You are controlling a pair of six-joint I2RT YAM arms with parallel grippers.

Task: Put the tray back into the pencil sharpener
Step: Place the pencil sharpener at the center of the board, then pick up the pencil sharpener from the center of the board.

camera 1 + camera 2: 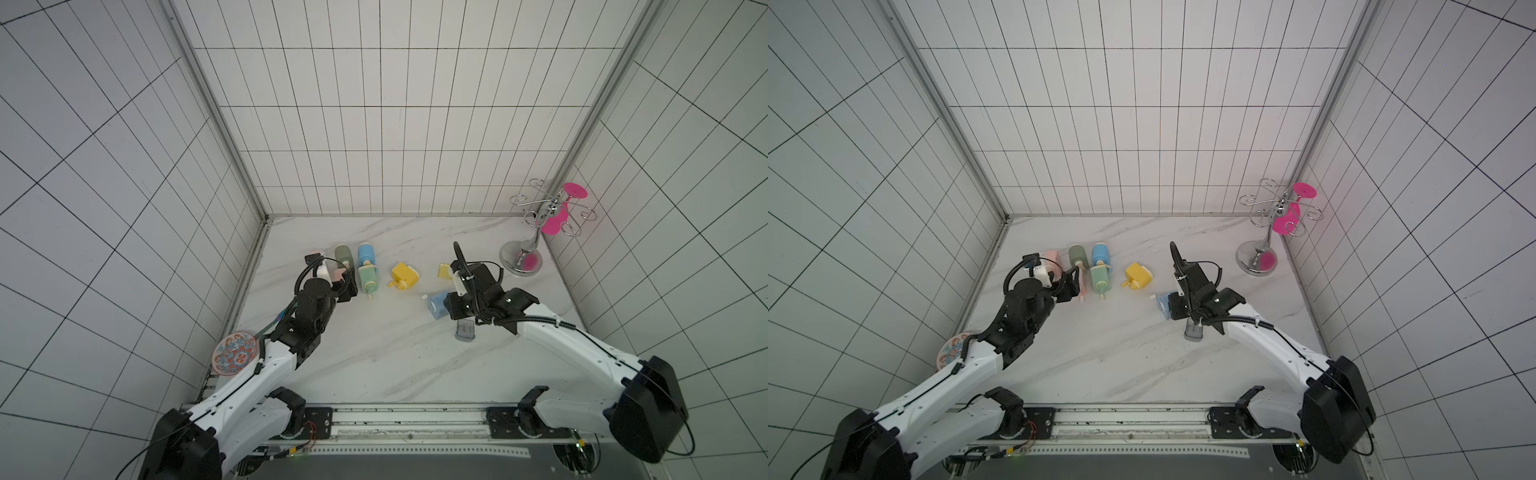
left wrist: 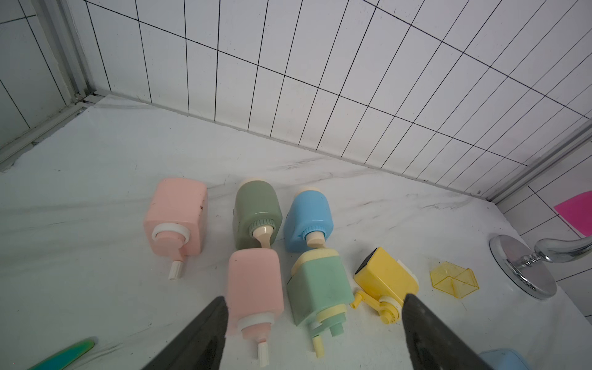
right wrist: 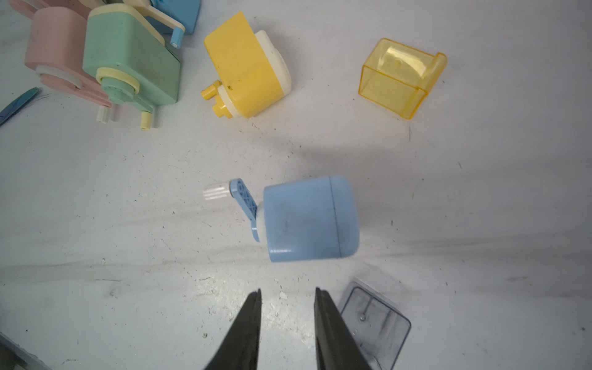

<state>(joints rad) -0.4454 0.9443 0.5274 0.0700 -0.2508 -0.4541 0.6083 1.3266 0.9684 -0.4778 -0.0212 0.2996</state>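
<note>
The clear grey tray lies on the table just beside the right gripper, its jaws narrowly parted and empty, the blue pencil sharpener lies just beyond, and farther off the left gripper hovers spread wide, empty.

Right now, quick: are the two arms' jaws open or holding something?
Left gripper: jaws wide open, holding nothing.
Right gripper: jaws partly open, holding nothing.
</note>
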